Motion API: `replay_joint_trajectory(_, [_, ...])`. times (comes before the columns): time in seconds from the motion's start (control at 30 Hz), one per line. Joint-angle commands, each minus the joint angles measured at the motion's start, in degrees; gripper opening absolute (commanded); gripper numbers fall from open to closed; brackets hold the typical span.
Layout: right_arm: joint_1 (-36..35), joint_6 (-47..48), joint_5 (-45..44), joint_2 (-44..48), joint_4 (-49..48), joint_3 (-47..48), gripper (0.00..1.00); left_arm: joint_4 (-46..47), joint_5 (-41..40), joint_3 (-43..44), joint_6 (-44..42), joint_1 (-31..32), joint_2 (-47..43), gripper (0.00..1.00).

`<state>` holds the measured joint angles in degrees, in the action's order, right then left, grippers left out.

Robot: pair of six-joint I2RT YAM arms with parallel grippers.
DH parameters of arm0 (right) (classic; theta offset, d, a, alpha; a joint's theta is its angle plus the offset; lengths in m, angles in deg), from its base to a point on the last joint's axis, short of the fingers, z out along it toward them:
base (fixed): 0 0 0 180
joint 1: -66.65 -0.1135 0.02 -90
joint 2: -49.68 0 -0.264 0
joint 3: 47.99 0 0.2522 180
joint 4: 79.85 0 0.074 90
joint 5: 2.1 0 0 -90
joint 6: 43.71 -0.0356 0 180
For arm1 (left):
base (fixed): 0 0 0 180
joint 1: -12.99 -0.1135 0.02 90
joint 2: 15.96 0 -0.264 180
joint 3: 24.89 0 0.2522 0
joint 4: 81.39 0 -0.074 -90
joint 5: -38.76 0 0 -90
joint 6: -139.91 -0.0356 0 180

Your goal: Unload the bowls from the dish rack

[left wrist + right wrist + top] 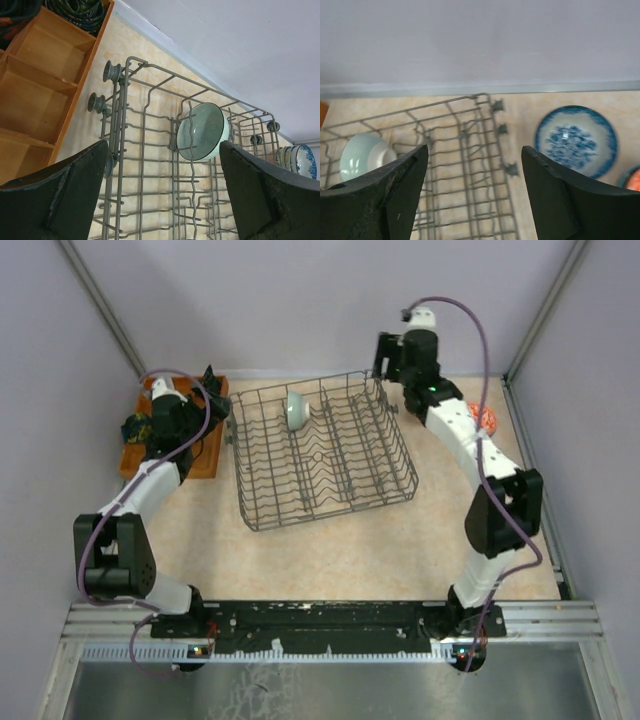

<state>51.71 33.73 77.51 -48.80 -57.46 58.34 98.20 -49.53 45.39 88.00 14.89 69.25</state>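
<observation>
Left wrist: green bowl [202, 131] on edge in rack [144, 150], mouth twd cam.

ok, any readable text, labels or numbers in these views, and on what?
None readable.
The dish rack, green bowl, blue-and-white bowl and orange tray show no lettering.
The black base plate has white marks, too small to tell.

A pale, mottled beige table [330, 550] carries everything. The dark wire dish rack [330, 510] stands at mid-frame in the top view. The orange tray [40, 100] lies at upper left. Right of the rack, a blue-and-white bowl [576, 141] sits upright on a stack of bowls, with a red-patterned bowl [484, 418] near it.
</observation>
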Motion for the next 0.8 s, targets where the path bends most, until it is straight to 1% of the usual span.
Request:
replay_joint_trajectory(0.0, [-8.47, 4.83, -4.3, -6.36, 2.77, 8.04, 0.75, -0.59, -1.63, -0.66, -1.75, 0.18, -1.89, 0.98])
replay_joint_trajectory(0.17, [-14.5, 6.98, -7.54, -14.08, 4.05, 16.53, 0.75, -0.79, -1.36, -0.61, -2.37, 0.21, -1.4, 0.98])
replay_joint_trajectory(0.4, [-19.62, 8.35, -8.29, -23.21, 4.46, 25.09, 0.75, -0.69, -0.38, -0.87, -2.77, 0.18, -0.34, 0.98])
replay_joint_trajectory(0.57, [-23.12, 8.75, -8.73, -27.69, 3.79, 28.37, 0.75, -0.62, -0.16, -1.28, -3.02, 0.15, 0.07, 0.98])
replay_joint_trajectory(0.77, [-26.56, 9.1, -11.67, -34.07, 7.11, 36.27, 0.77, -0.58, -0.31, -1.45, -3.47, 0.22, 1.01, 0.98])
